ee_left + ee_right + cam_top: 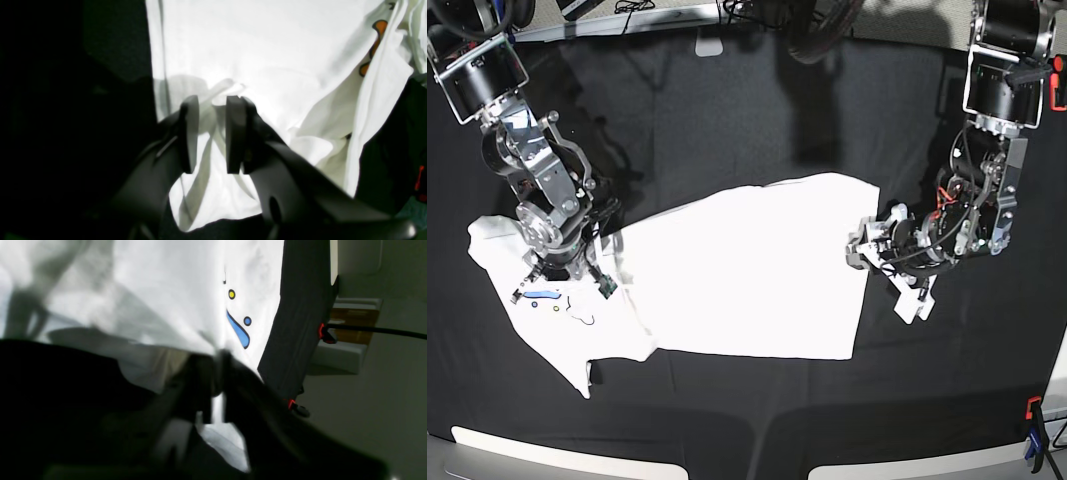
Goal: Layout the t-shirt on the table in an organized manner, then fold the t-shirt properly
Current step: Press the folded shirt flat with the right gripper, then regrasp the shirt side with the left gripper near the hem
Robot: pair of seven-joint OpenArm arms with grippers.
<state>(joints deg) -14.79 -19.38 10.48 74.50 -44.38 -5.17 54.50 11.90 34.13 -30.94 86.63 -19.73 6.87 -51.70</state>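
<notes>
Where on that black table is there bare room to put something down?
The table is bare along its far side behind the t-shirt, and along the near edge in front of it. It is crowded at both ends of the shirt, where the left gripper and right gripper are.

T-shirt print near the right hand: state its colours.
Blue stroke with blue and yellow dots on the white t-shirt; clearest in the right wrist view.

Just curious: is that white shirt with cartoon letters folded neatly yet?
No. The white cartoon-lettered t-shirt lies mostly spread, one end rumpled and doubled over.
</notes>
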